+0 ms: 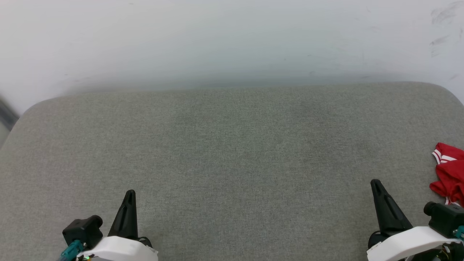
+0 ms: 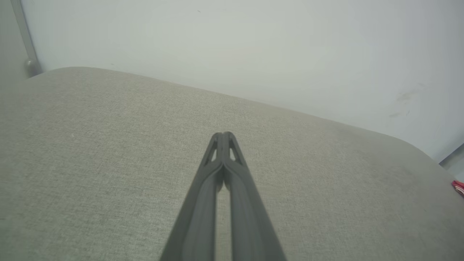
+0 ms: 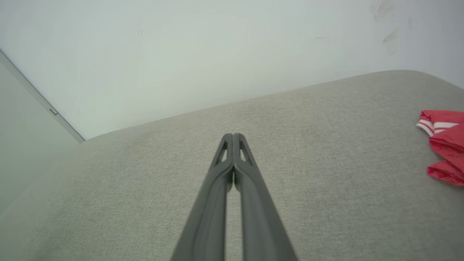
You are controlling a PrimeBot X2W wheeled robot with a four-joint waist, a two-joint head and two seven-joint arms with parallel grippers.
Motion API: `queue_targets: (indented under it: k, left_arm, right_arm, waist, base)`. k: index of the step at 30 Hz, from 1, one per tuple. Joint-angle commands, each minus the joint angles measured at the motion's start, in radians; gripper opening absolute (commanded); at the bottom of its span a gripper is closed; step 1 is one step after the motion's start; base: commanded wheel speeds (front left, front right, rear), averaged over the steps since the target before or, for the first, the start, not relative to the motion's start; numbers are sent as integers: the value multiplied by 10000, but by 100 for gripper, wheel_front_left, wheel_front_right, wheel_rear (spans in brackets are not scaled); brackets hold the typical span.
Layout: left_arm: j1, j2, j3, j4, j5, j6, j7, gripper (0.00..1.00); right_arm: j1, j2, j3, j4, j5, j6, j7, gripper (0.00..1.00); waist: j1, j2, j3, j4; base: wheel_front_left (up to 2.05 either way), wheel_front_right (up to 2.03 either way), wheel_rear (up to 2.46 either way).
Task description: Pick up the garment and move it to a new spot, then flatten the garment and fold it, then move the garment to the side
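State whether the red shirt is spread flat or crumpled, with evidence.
Crumpled, as far as shows: the shirt lies in rumpled lumps on the cushion, striped trim curled over. The rest is cut off.

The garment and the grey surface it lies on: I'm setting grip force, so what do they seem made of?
The garment looks like soft, matte cloth, possibly knit: it lies crumpled in limp folds, with red-white striped trim. The grey surface looks like woven upholstery fabric, matte, with a fine visible weave and rounded, seemingly padded corners.
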Motion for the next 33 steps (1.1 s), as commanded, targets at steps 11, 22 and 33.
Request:
queue_targets:
  k: [11,22,33]
  left_arm:
    - [-492,-118,361,98,-1916,-236,483,0]
    - [-681,-241,610,303,-3493,-408,908,0]
    - [-848,-349,834,482,-4900,-559,1287,0]
  right_arm:
    - [-553,-138,-44,324,2171,-1,77,0]
    - [-782,-175,-99,704,3910,-1,161,0]
    - [-978,-196,-164,1048,5442,-2,253,0]
  waist:
    - [0,0,2,-2]
    - [0,0,3,-4]
    - [0,0,5,-5]
  base:
    - [0,0,0]
    - [0,0,0]
    - [0,0,0]
